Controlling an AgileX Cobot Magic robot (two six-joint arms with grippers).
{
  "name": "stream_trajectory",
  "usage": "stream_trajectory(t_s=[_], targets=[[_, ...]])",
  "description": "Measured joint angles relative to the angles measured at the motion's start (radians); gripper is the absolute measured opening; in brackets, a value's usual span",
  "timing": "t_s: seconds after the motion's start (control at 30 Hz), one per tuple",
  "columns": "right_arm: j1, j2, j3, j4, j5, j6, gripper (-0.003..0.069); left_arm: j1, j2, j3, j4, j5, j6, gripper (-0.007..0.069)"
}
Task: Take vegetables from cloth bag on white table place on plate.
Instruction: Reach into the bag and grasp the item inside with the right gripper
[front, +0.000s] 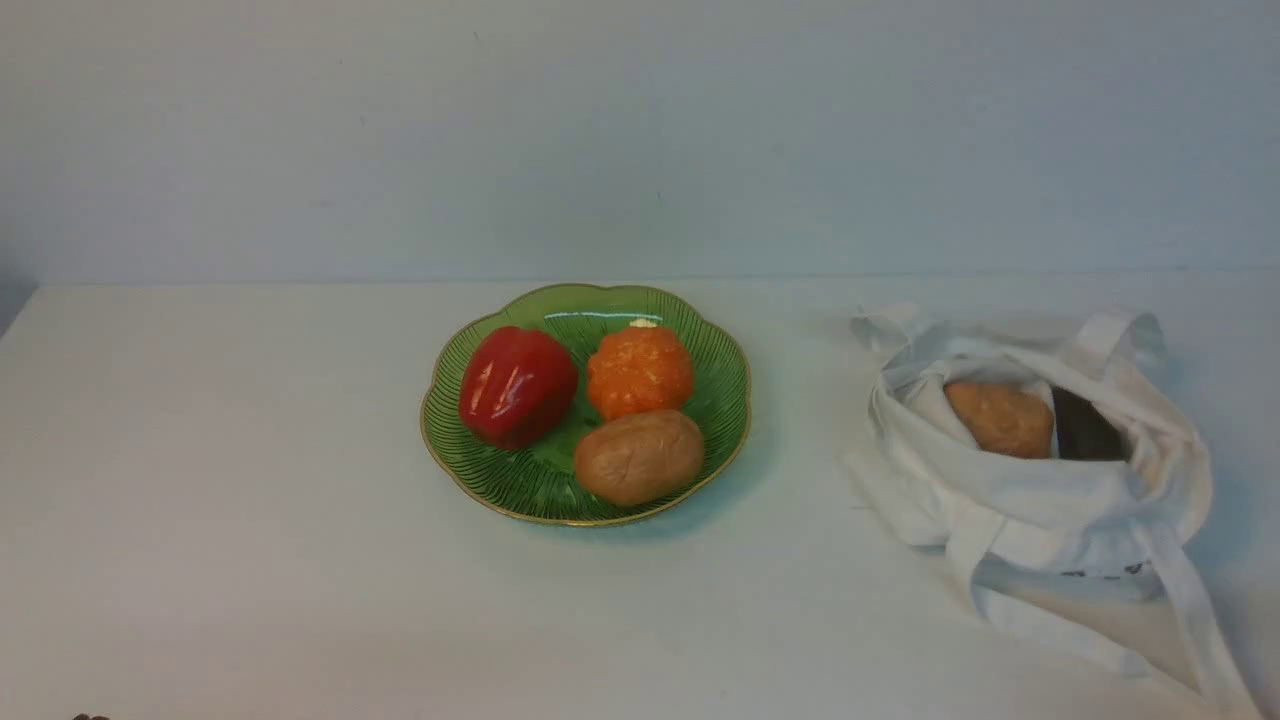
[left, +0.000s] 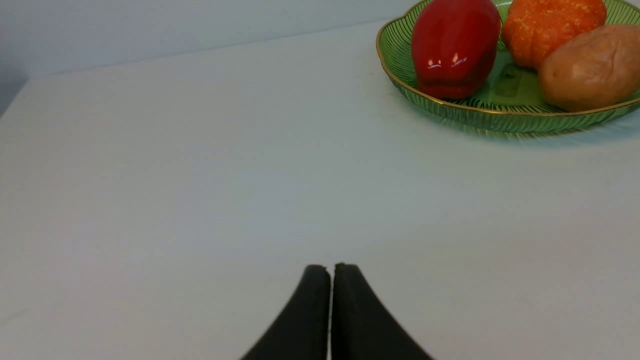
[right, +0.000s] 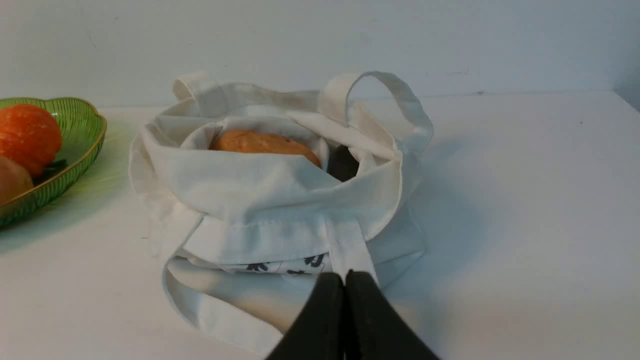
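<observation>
Both grippers, left (left: 331, 272) and right (right: 345, 280), have their fingers together, holding nothing. One bag (front: 1040, 500) on the right holds one potato (front: 1003, 420) and one dark thing (front: 1088, 428). Left of it, one plate (front: 722, 400) holds three vegetables: a near potato (front: 640, 457), then one pepper (front: 518, 388) and one pumpkin (front: 640, 372).

Both tools (left: 332, 267) (right: 347, 275) apparently shut.
</observation>
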Motion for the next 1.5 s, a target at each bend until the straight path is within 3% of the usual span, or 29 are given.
stream_trajectory(t_s=[0.87, 1.2, 1.5], targets=[[0.0, 0.0, 0.0, 0.004, -0.004, 0.006, -0.0015, 0.0, 0.0, 0.0, 0.0, 0.0, 0.0, -0.0008], [0.0, 0.0, 0.009, 0.317, -0.37, 0.207, -0.0015, 0.0, 0.0, 0.0, 0.0, 0.0, 0.0, -0.0008], [0.0, 0.0, 0.009, 0.373, -0.541, 0.274, -0.0015, 0.0, 0.0, 0.0, 0.0, 0.0, 0.0, -0.0008]])
